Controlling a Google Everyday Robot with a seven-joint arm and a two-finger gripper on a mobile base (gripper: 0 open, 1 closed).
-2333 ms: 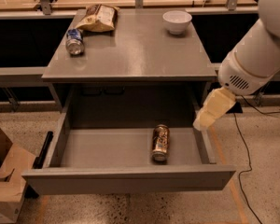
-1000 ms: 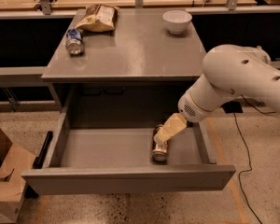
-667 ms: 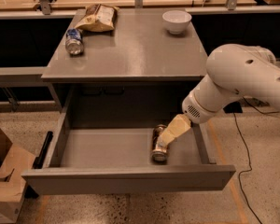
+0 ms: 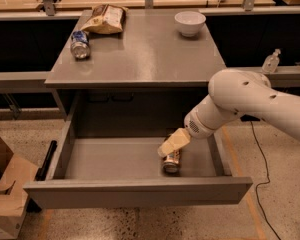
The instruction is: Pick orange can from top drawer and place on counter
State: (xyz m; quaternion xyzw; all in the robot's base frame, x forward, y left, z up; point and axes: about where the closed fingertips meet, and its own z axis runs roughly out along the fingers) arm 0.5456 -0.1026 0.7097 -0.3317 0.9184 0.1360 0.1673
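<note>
Inside one top drawer (image 4: 115, 160), one orange can (image 4: 171, 163), gripper (image 4: 165, 149) seemingly touching it

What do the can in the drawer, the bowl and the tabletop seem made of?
The orange can, lying under the claw in the top drawer, looks like metal: shiny body, silver end. The bowl: perhaps glazed ceramic, smooth white. The counter: painted or laminated, grey, slightly glossy.

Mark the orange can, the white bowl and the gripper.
orange can (image 4: 172, 162): camera view, its visible side.
white bowl (image 4: 190, 24): camera view, outer wall.
gripper (image 4: 164, 150): camera view, its tip, over the can's far end.
</note>
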